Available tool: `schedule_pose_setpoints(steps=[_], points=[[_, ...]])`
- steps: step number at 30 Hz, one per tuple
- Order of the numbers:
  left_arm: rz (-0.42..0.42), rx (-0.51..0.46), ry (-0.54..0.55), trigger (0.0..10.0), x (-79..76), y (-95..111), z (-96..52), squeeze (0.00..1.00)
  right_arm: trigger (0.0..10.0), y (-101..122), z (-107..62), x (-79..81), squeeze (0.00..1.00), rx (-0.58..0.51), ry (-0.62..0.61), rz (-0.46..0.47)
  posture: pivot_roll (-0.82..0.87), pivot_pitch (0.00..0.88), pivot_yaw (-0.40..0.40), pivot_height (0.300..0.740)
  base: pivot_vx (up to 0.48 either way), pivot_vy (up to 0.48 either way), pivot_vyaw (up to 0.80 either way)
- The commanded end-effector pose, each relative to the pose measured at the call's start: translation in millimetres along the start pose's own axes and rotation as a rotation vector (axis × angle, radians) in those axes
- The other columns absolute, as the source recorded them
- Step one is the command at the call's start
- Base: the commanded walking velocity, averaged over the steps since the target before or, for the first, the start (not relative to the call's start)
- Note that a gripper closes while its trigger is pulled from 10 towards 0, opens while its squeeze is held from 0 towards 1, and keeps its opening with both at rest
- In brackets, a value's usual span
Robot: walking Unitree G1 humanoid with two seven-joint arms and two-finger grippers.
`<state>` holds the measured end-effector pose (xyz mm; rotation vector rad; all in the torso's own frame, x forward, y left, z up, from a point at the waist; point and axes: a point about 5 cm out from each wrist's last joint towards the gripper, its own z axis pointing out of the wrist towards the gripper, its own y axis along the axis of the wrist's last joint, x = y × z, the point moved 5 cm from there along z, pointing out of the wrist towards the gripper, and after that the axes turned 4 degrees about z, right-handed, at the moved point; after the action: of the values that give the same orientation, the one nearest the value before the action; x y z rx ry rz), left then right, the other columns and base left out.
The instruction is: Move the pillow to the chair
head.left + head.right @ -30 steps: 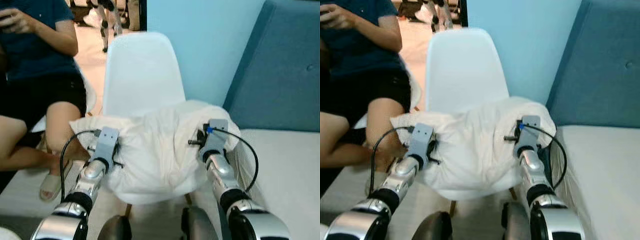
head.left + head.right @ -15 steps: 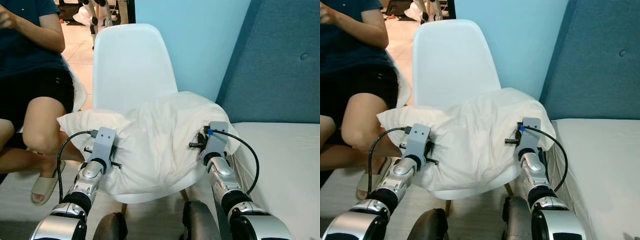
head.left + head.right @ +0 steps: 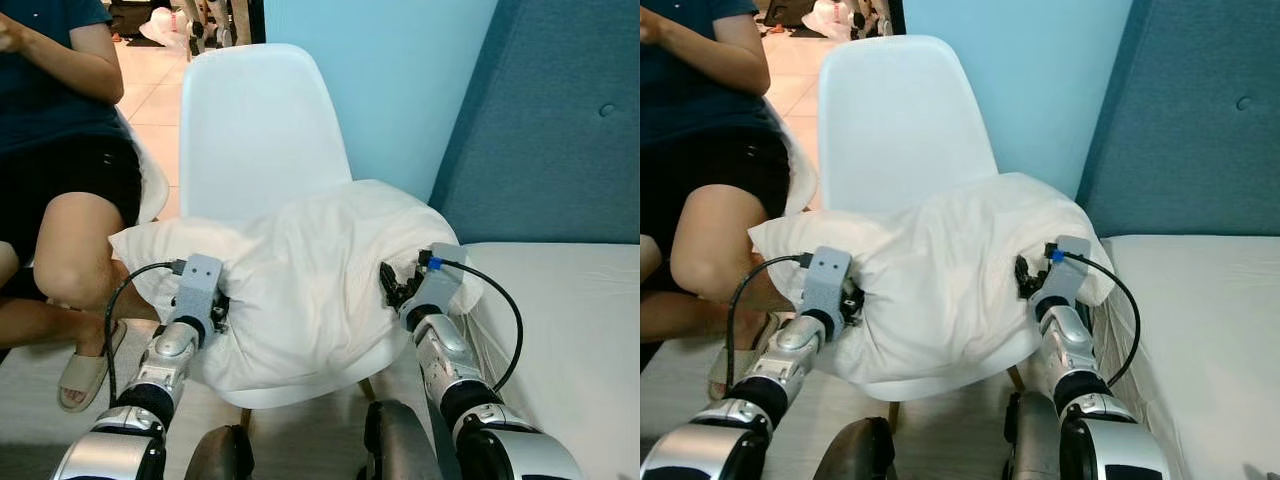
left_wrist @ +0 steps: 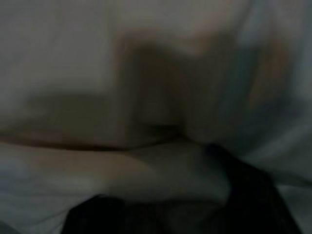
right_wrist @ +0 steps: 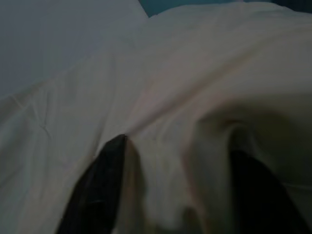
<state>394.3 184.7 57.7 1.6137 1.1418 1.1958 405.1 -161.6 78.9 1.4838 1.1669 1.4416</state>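
Note:
A white pillow lies across the seat of the white chair, with its corners hanging over both sides. My left gripper is pushed into the pillow's left side and is shut on a bulge of its cloth. At the pillow's right side is my right gripper, its fingers spread open with a loose fold of pillow cloth lying between them.
A person sits close on the left of the chair, knee near the pillow's left corner and a sandalled foot on the floor. A blue padded wall and a white mattress are on the right. A light blue wall stands behind the chair.
The camera has shifted a little. My right gripper has tilted and opened at the pillow's right side. The pillow has settled lower on the seat. My left gripper has moved down a little.

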Motion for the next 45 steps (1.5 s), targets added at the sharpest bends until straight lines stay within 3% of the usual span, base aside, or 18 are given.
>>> schedule_pose_setpoints(steps=[1,6,15,19,20,21,23,24,26,27,28,29,33,38,39,40,43,45], points=[[-0.003,-0.026,0.037,10.0,16.1,6.1,-1.1,1.0,10.0,17.8,5.2,6.2,1.0,-0.061,0.03,0.011,-0.01,0.098,-0.031,0.58,0.0,0.0,0.0],[-0.036,-0.023,0.102,10.0,37.3,5.4,-4.7,1.0,10.0,28.5,5.6,0.3,1.0,-0.1,0.019,0.022,-0.02,0.095,-0.029,0.58,0.0,0.0,0.0],[-0.041,-0.012,0.153,10.0,55.9,-7.3,-16.4,1.0,10.0,27.3,0.5,-14.2,1.0,-0.095,-0.02,0.019,-0.02,0.094,-0.032,0.58,0.0,0.0,0.0],[-0.049,0.013,0.187,10.0,64.7,-18.2,-23.5,1.0,10.0,21.4,-3.5,-32.4,1.0,-0.044,-0.118,-0.116,-0.02,0.089,-0.03,0.58,0.0,0.0,0.0],[-0.048,0.023,0.204,10.0,67.7,-22.2,-26.1,1.0,10.0,23.0,-6.0,-40.8,0.0,-0.043,-0.163,-0.205,-0.02,0.088,-0.03,0.58,0.0,0.0,0.0],[-0.048,0.023,0.204,10.0,67.7,-22.2,-26.1,1.0,10.0,23.0,-6.0,-40.8,0.0,-0.043,-0.163,-0.205,-0.02,0.088,-0.03,0.58,0.0,0.0,0.0],[-0.061,0.026,0.223,10.0,71.2,-25.5,-29.8,1.0,10.0,31.8,-10.4,-52.0,0.0,-0.076,-0.222,-0.357,-0.02,0.087,-0.026,0.58,0.0,0.0,0.0],[-0.13,-0.004,0.241,10.0,74.4,-22.2,-31.4,0.28,10.0,41.8,-12.4,-56.8,0.0,-0.119,-0.254,-0.402,-0.01,0.088,-0.025,0.58,0.0,0.0,0.0],[-0.18,-0.027,0.252,10.0,76.5,-19.4,-32.7,0.28,10.0,48.5,-13.8,-59.4,0.0,-0.148,-0.274,-0.423,-0.01,0.088,-0.023,0.58,0.0,0.0,0.0],[-0.301,-0.079,0.315,10.0,88.7,-15.0,-36.7,0.0,10.0,59.5,-15.5,-62.1,0.0,-0.199,-0.298,-0.425,-0.01,0.087,-0.023,0.58,0.0,0.0,0.0],[-0.368,-0.114,0.383,10.0,101.9,-13.5,-41.8,0.0,10.0,68.2,-16.7,-63.7,0.0,-0.241,-0.311,-0.409,-0.01,0.087,-0.024,0.58,0.0,0.0,0.0],[-0.368,-0.114,0.383,10.0,101.9,-13.5,-41.8,0.0,10.0,68.2,-16.7,-63.7,0.0,-0.241,-0.311,-0.409,-0.01,0.087,-0.024,0.58,0.0,0.0,0.0],[-0.495,-0.239,0.596,10.0,141.7,-0.1,-57.3,0.0,10.0,95.6,-19.7,-62.5,0.0,-0.375,-0.343,-0.388,-0.01,0.087,-0.027,0.58,0.0,0.0,0.0],[-0.548,-0.293,0.734,10.0,164.7,7.5,-68.3,0.0,10.0,106.7,-16.5,-52.2,0.0,-0.425,-0.334,-0.399,-0.01,0.084,-0.027,0.58,0.0,0.0,0.0],[-0.468,-0.268,0.715,10.0,162.5,9.8,-65.7,0.0,10.0,97.8,-10.1,-45.3,0.0,-0.374,-0.279,-0.354,-0.01,0.083,-0.027,0.58,0.0,0.0,0.0],[-0.468,-0.268,0.715,10.0,162.5,9.8,-65.7,0.0,10.0,97.8,-10.1,-45.3,0.0,-0.374,-0.279,-0.354,-0.01,0.083,-0.027,0.58,0.0,0.0,0.0],[-0.246,-0.203,0.59,10.0,139.8,17.5,-50.0,0.0,10.0,79.2,-0.9,-20.4,0.0,-0.302,-0.142,-0.303,-0.01,0.082,-0.031,0.58,0.0,0.0,0.0],[-0.209,-0.191,0.522,10.0,126.7,21.1,-42.1,0.0,10.0,74.2,0.8,-15.9,0.0,-0.283,-0.129,-0.281,-0.01,0.079,-0.033,0.58,0.0,0.0,0.0]])
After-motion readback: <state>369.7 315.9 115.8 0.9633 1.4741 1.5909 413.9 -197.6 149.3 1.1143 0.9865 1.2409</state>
